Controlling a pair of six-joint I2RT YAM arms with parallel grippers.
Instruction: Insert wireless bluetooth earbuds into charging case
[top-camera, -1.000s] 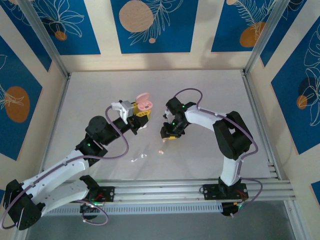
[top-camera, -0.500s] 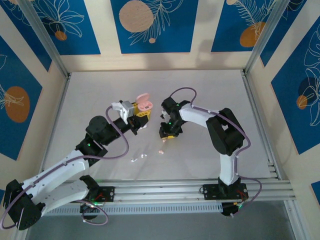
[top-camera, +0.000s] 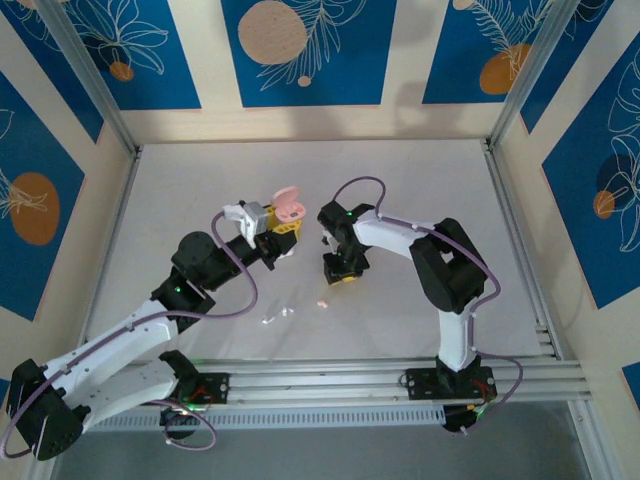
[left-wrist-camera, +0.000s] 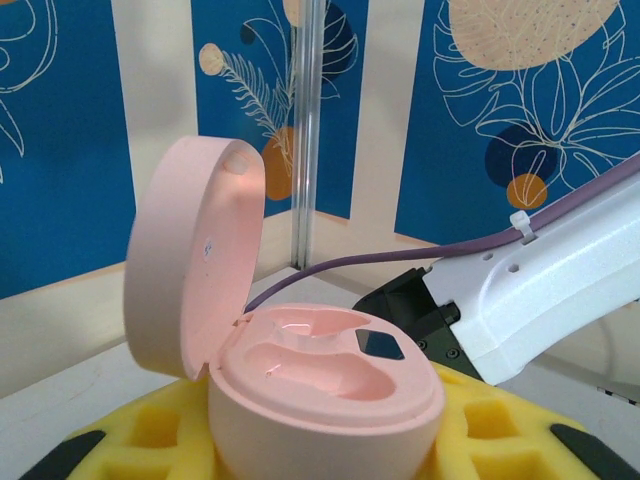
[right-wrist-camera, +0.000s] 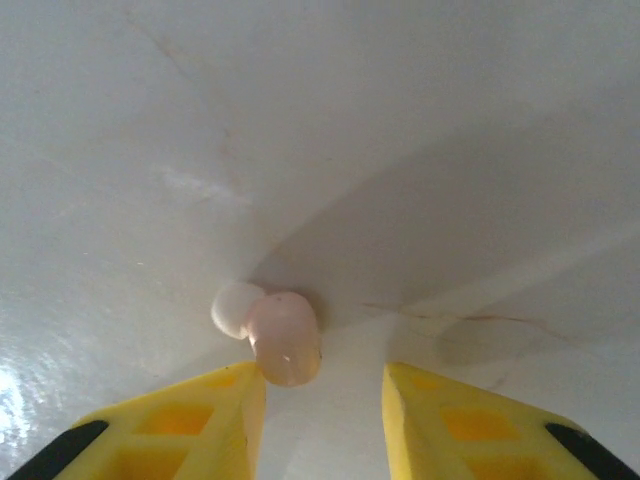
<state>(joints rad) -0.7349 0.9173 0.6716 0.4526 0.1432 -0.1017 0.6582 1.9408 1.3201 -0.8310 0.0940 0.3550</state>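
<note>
One glossy pink pebble-shaped charging case, lid hinged open, sits clamped in the left end effector at frame centre. The right end effector stands open over the white worktop. One pale pink bean-shaped earbud lies at its left-of-frame fingertip. From above, three tiny loose buds lie below centre.
</note>
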